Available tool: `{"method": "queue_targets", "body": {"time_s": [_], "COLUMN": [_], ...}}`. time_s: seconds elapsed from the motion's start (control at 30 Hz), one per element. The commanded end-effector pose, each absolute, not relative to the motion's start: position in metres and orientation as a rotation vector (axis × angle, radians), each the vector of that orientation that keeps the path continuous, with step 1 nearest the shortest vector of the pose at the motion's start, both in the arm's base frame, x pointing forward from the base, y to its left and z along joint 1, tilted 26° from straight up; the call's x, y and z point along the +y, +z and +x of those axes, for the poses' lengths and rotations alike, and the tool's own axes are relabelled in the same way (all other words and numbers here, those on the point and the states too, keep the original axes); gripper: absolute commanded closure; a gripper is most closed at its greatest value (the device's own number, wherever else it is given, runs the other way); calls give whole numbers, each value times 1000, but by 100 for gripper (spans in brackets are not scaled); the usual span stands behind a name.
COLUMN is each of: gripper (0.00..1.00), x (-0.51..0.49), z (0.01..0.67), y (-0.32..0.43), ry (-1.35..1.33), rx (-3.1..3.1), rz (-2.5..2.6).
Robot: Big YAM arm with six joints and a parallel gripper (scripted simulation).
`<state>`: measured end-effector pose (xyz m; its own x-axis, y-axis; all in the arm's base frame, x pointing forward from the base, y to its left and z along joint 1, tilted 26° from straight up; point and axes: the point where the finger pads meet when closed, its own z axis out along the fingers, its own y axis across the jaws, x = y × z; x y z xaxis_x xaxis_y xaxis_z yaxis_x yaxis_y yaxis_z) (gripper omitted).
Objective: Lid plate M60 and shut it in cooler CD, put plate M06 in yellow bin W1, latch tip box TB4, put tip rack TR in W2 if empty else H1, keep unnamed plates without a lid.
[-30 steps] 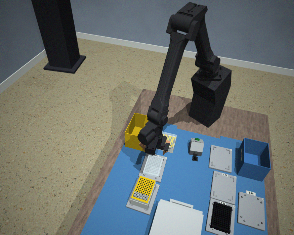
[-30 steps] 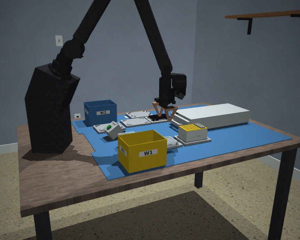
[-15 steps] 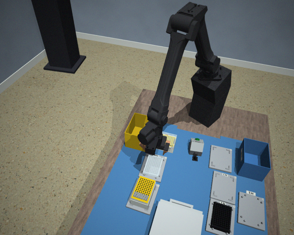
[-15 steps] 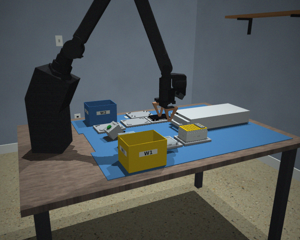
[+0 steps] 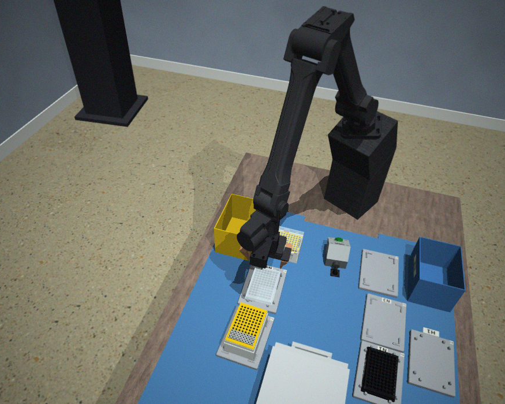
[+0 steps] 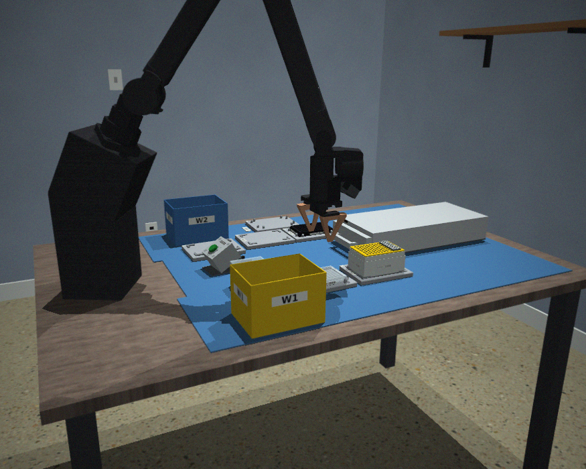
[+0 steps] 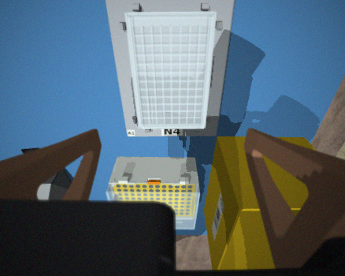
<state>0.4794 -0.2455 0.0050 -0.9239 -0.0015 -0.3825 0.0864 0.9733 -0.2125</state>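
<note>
My gripper point(image 5: 265, 260) point(image 6: 321, 233) point(image 7: 172, 136) is open and empty. It hangs above the near end of nest N4, between the clear plate and the tip box. The clear assay plate point(image 5: 262, 284) point(image 6: 336, 276) point(image 7: 170, 69) lies flat in nest N4 point(image 7: 225, 35). The tip box TB4 point(image 5: 294, 240) point(image 7: 154, 189), with a clear lid over a yellow insert, stands beside the yellow bin W1 point(image 5: 228, 225) point(image 6: 278, 293) point(image 7: 245, 205). The tip rack TR point(image 5: 245, 325) point(image 6: 376, 258) sits on a nest past N4, with tips showing at one end. No white plate or loose lid is in sight.
The grey cooler CD point(image 5: 302, 374) point(image 6: 414, 224) stands shut at the mat's end. The DONE key point(image 5: 337, 250) point(image 6: 222, 252) is mid-mat. The blue bin W2 point(image 5: 435, 278) point(image 6: 197, 219) stands at the far side. A black plate point(image 5: 378, 374) point(image 6: 307, 230) lies beside nest H1 point(image 5: 431, 363). Two bare nests point(image 5: 384, 321) point(image 5: 378, 273) lie between.
</note>
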Motion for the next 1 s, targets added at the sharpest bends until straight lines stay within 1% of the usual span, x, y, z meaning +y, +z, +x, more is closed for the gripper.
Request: {"method": "queue_targets", "body": {"time_s": [0.0, 0.97], "gripper": [0, 0], "x": [-252, -265], "z": [493, 504], "y": [7, -26], "ry": [-331, -333], "rx": [2707, 2707], "rz": [41, 51]}}
